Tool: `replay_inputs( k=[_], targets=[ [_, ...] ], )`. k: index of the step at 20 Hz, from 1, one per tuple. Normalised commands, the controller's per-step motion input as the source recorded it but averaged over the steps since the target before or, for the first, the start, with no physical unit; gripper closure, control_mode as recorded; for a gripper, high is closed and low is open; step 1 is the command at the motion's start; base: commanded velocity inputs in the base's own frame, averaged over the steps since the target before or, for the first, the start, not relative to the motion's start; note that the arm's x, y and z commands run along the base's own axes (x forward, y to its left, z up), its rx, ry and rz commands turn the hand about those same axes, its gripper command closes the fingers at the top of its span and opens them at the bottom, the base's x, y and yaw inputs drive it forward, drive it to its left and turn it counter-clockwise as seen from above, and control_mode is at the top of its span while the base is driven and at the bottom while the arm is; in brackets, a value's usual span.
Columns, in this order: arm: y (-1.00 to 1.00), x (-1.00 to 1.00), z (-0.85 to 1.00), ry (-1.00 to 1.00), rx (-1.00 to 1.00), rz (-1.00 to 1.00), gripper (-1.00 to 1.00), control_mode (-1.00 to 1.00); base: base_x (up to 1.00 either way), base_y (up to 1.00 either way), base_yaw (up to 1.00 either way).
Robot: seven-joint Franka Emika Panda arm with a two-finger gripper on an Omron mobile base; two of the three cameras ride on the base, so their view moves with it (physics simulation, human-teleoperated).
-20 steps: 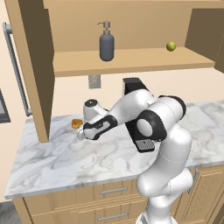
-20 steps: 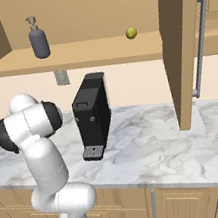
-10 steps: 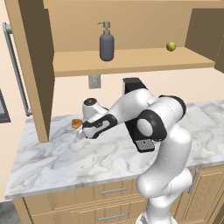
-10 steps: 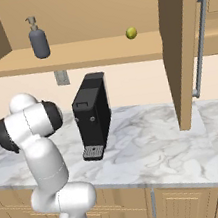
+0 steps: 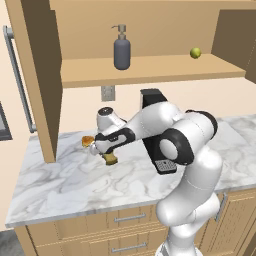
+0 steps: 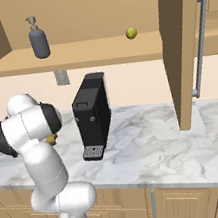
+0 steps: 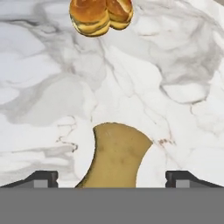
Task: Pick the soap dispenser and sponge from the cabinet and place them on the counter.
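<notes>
Now the sponge (image 7: 116,155) lies on the counter (image 5: 60,182) between our gripper's (image 7: 112,178) wide-spread tips, clear of both. The bottle (image 5: 122,51) stands on the cabinet (image 5: 150,67) shelf, up and right of us. A bun (image 7: 99,15) sits just beyond the sponge.

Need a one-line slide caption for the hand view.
Open pincer poised over the sponge lying on the marble counter, an orange-brown lump beyond it.

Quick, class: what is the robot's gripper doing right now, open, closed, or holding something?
Gripper: open, fingertips wide apart either side of the sponge lying on the counter; not gripping it.
</notes>
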Motion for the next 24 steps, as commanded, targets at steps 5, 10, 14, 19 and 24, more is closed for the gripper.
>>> replay_inputs(
  k=[5, 10, 14, 19, 24],
  targets=[
    [-0.17, -0.23, 0.24, 0.03, 0.0, 0.0, -1.0, -1.0, 0.0, 0.0, 0.0],
    [-0.26, -0.51, 0.32, 0.0, 0.0, 0.0, -1.0, -1.0, 0.0, 0.0, 0.0],
    [-0.2, -0.44, 0.51, -0.09, 0.0, 0.0, -1.0, -1.0, 0.0, 0.0, 0.0],
    [-0.18, -0.41, 0.58, -0.13, 0.0, 0.0, -1.0, -1.0, 0.0, 0.0, 0.0],
    [-0.12, -0.41, 0.58, -0.15, 0.0, 0.0, -1.0, -1.0, 0.0, 0.0, 0.0]
  ],
)
